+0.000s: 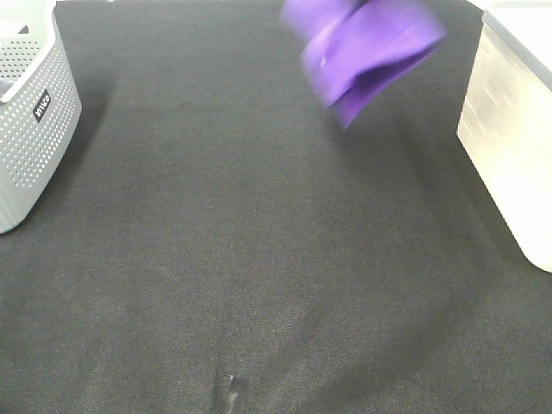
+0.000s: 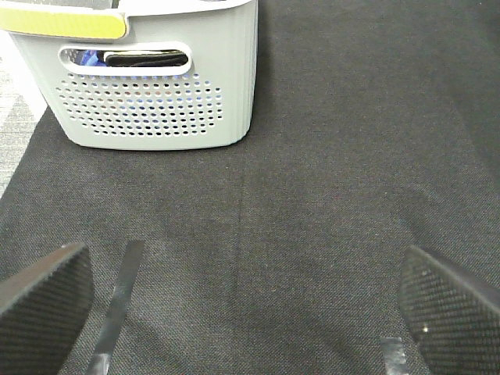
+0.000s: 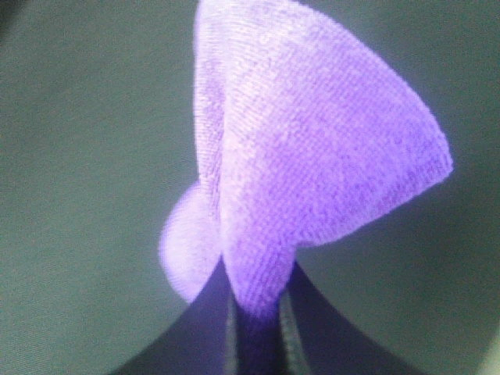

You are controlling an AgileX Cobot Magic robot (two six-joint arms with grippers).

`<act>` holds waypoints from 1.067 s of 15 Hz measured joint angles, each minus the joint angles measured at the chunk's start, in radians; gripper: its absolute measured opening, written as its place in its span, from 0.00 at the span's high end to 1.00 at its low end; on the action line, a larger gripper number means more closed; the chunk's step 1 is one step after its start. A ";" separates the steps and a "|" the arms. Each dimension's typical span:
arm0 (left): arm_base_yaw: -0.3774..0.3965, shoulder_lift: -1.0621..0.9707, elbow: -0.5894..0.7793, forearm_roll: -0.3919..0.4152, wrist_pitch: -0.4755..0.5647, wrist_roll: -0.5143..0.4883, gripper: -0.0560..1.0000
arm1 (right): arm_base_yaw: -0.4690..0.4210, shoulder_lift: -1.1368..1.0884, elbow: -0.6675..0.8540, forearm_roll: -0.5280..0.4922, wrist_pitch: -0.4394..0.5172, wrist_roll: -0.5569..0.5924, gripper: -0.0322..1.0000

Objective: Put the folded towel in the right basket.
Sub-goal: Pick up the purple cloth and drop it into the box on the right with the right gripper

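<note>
Plainly, our right pincer (image 3: 254, 305) grips the towel (image 3: 312, 156): its two dark fingers (image 3: 203, 344) are pressed together on a narrow bit of the purple cloth. The rest of the cloth fans out beyond them in a folded wedge, with a smaller lobe beside it. From the high camera we see the towel (image 1: 362, 52) blurred at the far side of the scene, right of the middle. It is lifted clear of the surface (image 1: 259, 259). It sits near the right basket (image 1: 509, 129) but to the left of it, not over its rim. That white basket stands at the right edge of the dark surface. We cannot see our arms in the high view.

Our left pincer (image 2: 246, 312) is open. Its textured fingers (image 2: 43, 305) stand wide apart with nothing between them, low over the bare surface. Beyond it stands the left basket (image 2: 156, 86), grey and perforated, at the left edge of the scene. Through its handle slot we make out something dark and something blue, too hidden for us to name.
</note>
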 joint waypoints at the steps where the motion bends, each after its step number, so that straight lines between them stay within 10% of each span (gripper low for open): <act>1: 0.000 0.000 0.000 0.000 0.000 0.000 0.01 | -0.066 -0.090 0.000 -0.086 0.003 0.006 0.90; 9: 0.000 0.000 0.000 0.000 0.000 0.000 0.01 | -0.532 -0.155 -0.001 -0.268 0.016 0.060 0.90; 16: 0.000 0.000 0.000 0.000 0.000 0.000 0.01 | -0.553 0.024 -0.001 -0.128 0.016 0.063 0.90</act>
